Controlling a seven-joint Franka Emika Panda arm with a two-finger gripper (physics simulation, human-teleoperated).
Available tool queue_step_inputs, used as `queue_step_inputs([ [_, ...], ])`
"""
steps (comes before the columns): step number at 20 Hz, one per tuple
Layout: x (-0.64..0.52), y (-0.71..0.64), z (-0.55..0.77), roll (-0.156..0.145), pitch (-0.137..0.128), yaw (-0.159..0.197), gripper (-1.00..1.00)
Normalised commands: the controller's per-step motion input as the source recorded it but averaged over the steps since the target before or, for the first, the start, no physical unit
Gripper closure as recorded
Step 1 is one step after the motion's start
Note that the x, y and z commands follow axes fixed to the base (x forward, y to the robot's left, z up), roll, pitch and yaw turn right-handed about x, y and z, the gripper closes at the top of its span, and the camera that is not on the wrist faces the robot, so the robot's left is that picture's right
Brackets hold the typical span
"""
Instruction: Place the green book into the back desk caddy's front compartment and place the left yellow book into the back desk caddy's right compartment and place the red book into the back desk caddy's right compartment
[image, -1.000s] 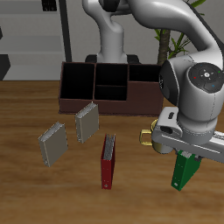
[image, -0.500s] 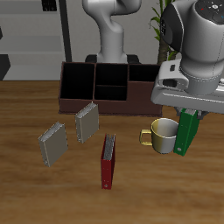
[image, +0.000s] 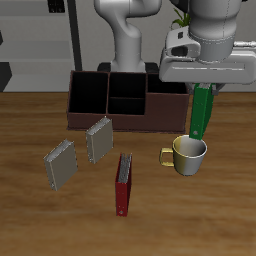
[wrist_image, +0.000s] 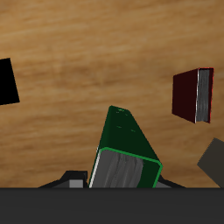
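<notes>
**Green book lifted higher, now over the mug beside the caddy**

Since half a second ago the arm has carried the green book (image: 201, 111) up and farther back; it now hangs above the mug (image: 187, 154) instead of beside it. The gripper (image: 204, 88) is clamped on the book's upper end, and the book hangs nearly upright, slightly tilted, clear of the table (image: 30, 215). In the wrist view the green book (wrist_image: 125, 149) fills the middle, with its white page edges nearest the camera.

Just behind the book stands the caddy (image: 122, 100), a low dark box; the book is beside its end section nearest the plant (image: 184, 17), not yet inside any compartment. The red book (image: 123, 184) stands upright on the table nearer the front edge, well apart from the gripper; the wrist view also shows the red book (wrist_image: 194, 95). Two grey-tan books (image: 98, 140) (image: 60, 164) lie beyond it, untouched, in front of the caddy's far end.
</notes>
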Motion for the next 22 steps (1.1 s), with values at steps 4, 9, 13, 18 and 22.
queue_step_inputs([
  [4, -0.59, -0.19, 0.19, 0.096, -0.04, 0.083, 1.0],
  [9, -0.51, -0.25, 0.07, 0.041, -0.03, 0.086, 1.0],
  [13, -0.39, -0.38, -0.02, -0.009, -0.014, -0.061, 1.0],
  [18, -0.46, -0.53, -0.08, -0.041, -0.02, -0.051, 1.0],
  [22, -0.23, -0.25, -0.09, -0.038, -0.01, 0.037, 1.0],
])
